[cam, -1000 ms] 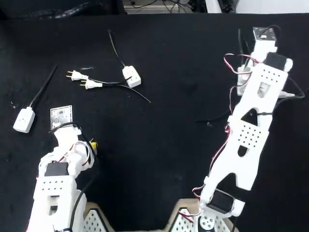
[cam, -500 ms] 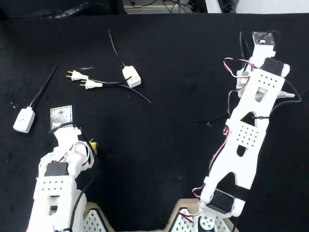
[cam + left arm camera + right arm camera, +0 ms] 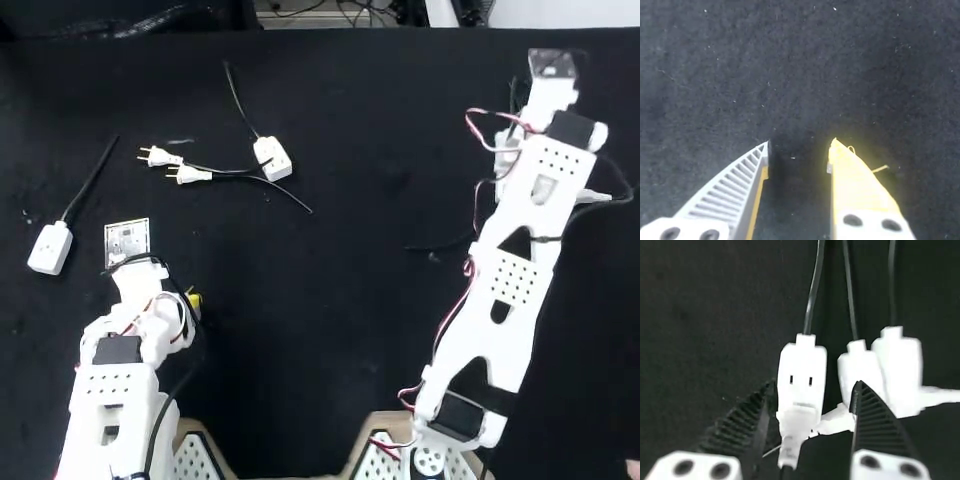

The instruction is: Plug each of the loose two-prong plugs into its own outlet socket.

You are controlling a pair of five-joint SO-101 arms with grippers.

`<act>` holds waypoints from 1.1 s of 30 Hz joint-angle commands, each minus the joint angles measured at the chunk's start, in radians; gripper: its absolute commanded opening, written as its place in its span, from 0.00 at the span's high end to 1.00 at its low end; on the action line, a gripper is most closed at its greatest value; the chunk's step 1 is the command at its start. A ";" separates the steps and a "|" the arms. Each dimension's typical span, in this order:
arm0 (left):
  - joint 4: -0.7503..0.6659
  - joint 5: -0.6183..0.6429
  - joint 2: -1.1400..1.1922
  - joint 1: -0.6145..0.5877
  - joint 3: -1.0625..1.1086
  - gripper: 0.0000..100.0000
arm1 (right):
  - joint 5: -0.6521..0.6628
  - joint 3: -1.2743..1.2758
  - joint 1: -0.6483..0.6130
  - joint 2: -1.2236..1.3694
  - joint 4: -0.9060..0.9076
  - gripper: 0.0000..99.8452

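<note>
**Glossy white plastic on matt black cloth**

The table (image 3: 380,120) wears a matt, faintly linty black cloth. The outlet sockets (image 3: 272,158) and two-prong plugs (image 3: 160,157) are smooth white plastic, with prongs that look like metal and dull black cords (image 3: 242,100). The right arm (image 3: 520,270) and left arm (image 3: 110,390) are white plastic shells pierced with holes. The left gripper (image 3: 800,145) pairs a ribbed pale plastic finger (image 3: 735,190) with a smooth yellow finger (image 3: 860,185). The right gripper (image 3: 815,385) has ribbed matt black fingers (image 3: 875,420).
</note>
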 commanded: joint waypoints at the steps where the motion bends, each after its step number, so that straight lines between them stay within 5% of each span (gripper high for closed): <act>1: -0.006 -0.005 -0.008 -0.004 -0.047 0.80 | 0.060 -0.053 -0.054 -0.159 0.026 0.78; 16: -0.006 -0.005 -0.008 -0.007 -0.047 0.80 | -0.017 0.045 -0.114 -0.587 0.112 0.78; 25: -0.006 -0.005 -0.008 -0.007 -0.047 0.80 | -0.017 0.751 -0.295 -1.219 0.097 0.78; 33: -0.006 -0.005 -0.008 -0.012 -0.047 0.80 | -0.015 1.270 -0.439 -1.534 -0.109 0.78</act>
